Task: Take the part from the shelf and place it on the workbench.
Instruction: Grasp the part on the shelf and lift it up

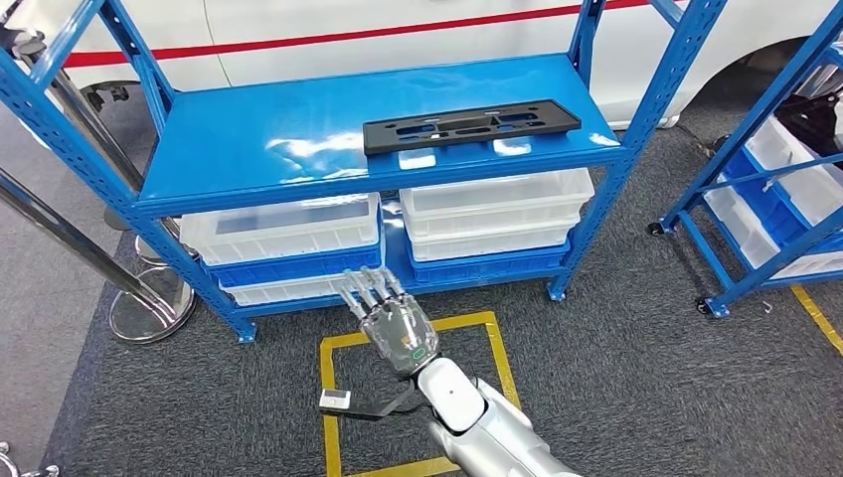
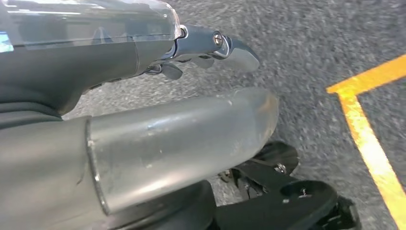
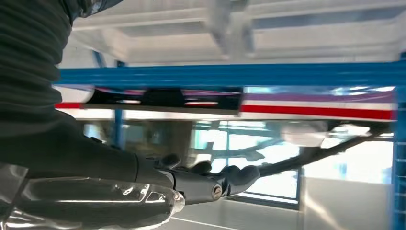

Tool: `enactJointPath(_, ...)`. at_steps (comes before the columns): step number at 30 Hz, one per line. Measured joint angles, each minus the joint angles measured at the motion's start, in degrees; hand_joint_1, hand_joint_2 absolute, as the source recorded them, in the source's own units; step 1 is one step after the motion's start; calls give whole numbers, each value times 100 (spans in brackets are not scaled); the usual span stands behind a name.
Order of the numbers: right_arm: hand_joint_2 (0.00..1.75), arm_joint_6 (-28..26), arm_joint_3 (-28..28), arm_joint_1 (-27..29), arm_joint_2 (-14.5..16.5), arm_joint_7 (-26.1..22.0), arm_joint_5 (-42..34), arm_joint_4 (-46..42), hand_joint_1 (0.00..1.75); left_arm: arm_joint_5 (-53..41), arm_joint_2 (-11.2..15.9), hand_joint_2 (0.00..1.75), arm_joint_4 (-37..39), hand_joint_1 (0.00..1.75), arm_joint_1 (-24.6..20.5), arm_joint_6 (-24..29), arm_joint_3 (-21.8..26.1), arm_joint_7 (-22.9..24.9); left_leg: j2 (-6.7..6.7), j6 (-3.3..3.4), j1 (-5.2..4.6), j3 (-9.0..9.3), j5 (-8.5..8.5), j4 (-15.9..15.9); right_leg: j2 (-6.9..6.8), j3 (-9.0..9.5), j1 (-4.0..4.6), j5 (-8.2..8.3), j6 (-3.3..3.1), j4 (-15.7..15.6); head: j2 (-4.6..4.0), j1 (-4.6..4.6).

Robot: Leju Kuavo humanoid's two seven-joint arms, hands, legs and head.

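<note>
The right hand (image 1: 400,328) is held out low in front of the blue shelf (image 1: 298,149). Its fingers (image 1: 366,290) are straight and a little apart, and they hold nothing. In the right wrist view the fingers (image 3: 230,177) are dark and partly cut off by the hand's own grey cover.

The left hand (image 2: 143,43) hangs over the grey carpet (image 2: 311,38). Its fingers (image 2: 225,45) are mostly hidden behind its body, so I cannot tell if they are apart or together.

The part (image 1: 471,126) is a long, flat, black piece with holes in it. It lies on the top board of the shelf, near the front edge, well apart from the right hand. From the right wrist it looks blurry (image 3: 165,98).

White bins (image 1: 288,231) sit on the lower boards. A yellow line square (image 1: 418,328) marks the carpet. A small white camera on the right arm has marks too tiny to read.
</note>
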Motion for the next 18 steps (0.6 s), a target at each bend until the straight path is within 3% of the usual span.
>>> enactJointPath(3, 175, -1, 142, 11, -179, 559, -21, -314, 0, -61, -2, 0, 1, 0, -10, -71, -30, 33, -4, 50, -4, 440, 543, -1020, 37, 0, 10, -31, 42, 43, 0, 0)
enactJointPath(5, 175, -1, 150, -25, -275, 811, -31, -364, 0, -104, -12, 0, 1, 0, -13, -107, -52, 70, -18, 104, -25, 594, 610, -1385, 49, -26, 26, -34, 101, 61, 0, 2)
enactJointPath(7, 175, -1, 132, -80, -355, 1000, -39, -323, 0, -143, -24, 0, 1, 0, -2, -146, -69, 98, -32, 158, -28, 604, 605, -1430, 49, -42, 33, -22, 168, 52, 0, 3)
enactJointPath(9, 175, -2, 58, -158, -419, 1105, -37, -245, 0, -188, -33, 0, 2, 0, 11, -182, -84, 131, -27, 230, -7, 617, 642, -1481, 40, -86, 26, -113, 230, 165, 0, 3)
enactJointPath(11, 175, -3, -83, -224, -477, 1123, -34, -172, 0, -223, -39, 0, 2, 0, 8, -208, -102, 156, -16, 297, 4, 624, 667, -1512, 30, -322, 13, -419, 277, 683, 0, 3)
enactJointPath(13, 175, -3, -246, -243, -529, 1153, -34, -112, 0, -262, -40, 0, 2, 0, 14, -232, -121, 178, -15, 323, 1, 617, 667, -1508, 26, -690, 4, -737, 309, 1426, 0, 2)
enactJointPath(14, 175, -3, -334, -245, -552, 1183, -34, -81, 0, -288, -41, 0, 2, 0, 19, -243, -133, 189, -15, 326, 0, 616, 665, -1505, 24, -805, -2, -770, 319, 1635, 0, 3)
enactJointPath(15, 175, -3, -417, -251, -569, 1219, -34, -52, 0, -313, -43, 0, 2, 0, 22, -252, -144, 195, -17, 325, 0, 617, 662, -1499, 21, -832, -8, -706, 323, 1663, 0, 3)
enactJointPath(16, 175, -3, -509, -266, -582, 1243, -34, -26, 0, -330, -45, 0, 2, 0, 19, -255, -153, 197, -21, 320, 0, 620, 658, -1491, 17, -737, -15, -532, 318, 1447, 0, 3)
enactJointPath(18, 175, -3, -678, -319, -598, 1261, -33, 9, 0, -345, -49, 0, 2, 0, 6, -257, -166, 198, -27, 290, -9, 623, 636, -1463, 7, -359, -16, -139, 282, 663, 0, 4)
